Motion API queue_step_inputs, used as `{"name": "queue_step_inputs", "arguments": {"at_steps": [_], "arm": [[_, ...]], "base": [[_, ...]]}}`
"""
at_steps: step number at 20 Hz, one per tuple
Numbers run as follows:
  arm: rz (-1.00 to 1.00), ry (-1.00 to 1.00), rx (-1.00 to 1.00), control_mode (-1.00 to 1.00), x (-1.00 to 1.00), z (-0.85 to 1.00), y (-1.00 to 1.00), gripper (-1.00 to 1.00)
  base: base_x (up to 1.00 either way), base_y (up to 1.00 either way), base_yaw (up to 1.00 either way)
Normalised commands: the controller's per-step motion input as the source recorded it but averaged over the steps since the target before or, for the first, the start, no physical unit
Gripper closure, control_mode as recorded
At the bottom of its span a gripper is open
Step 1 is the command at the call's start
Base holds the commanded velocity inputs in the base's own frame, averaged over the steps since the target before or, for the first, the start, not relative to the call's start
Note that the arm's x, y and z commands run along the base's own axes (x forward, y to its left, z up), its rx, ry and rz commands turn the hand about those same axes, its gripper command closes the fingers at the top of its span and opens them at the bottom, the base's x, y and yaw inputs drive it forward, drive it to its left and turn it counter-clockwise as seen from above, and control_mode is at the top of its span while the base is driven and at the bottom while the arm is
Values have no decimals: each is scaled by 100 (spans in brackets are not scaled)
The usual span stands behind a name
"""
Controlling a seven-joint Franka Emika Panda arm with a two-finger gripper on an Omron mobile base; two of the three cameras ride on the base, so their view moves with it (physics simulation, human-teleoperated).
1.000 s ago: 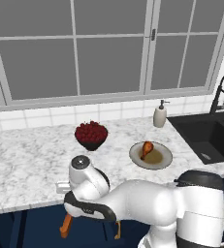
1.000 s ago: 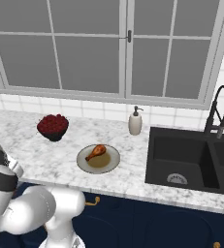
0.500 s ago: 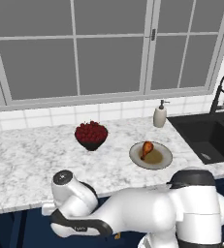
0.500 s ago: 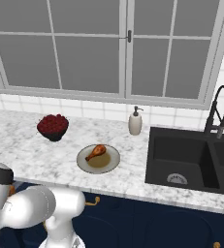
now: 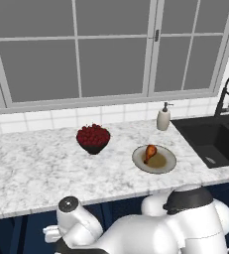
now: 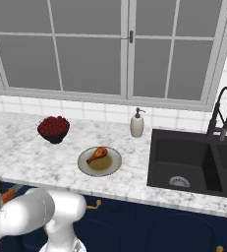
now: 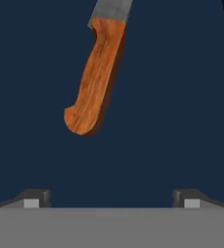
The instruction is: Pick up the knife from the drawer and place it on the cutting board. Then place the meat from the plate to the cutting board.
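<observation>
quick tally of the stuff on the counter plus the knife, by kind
food: 2, chicken drumstick and red berries
dishes: 2, plate and black bowl
soap dispenser: 1
knife: 1
total: 6

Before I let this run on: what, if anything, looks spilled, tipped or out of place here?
Nothing stands out. The meat lies on the plate, the berries sit in their bowl, and the soap dispenser stands upright. In the hand view the knife lies flat on a dark surface, ahead of the open gripper and apart from it.
</observation>
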Motion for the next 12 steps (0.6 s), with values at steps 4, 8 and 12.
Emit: {"name": "queue_step_inputs", "arguments": {"at_steps": [4, 8, 12], "arm": [[10, 7, 0, -100, 2, -46, 0, -100], [12, 12, 0, -100, -19, -30, 4, -100], [16, 8, 0, -100, -68, -33, 11, -100]], "base": [[0, 0, 0], [0, 0, 0], [0, 0, 0]]}}
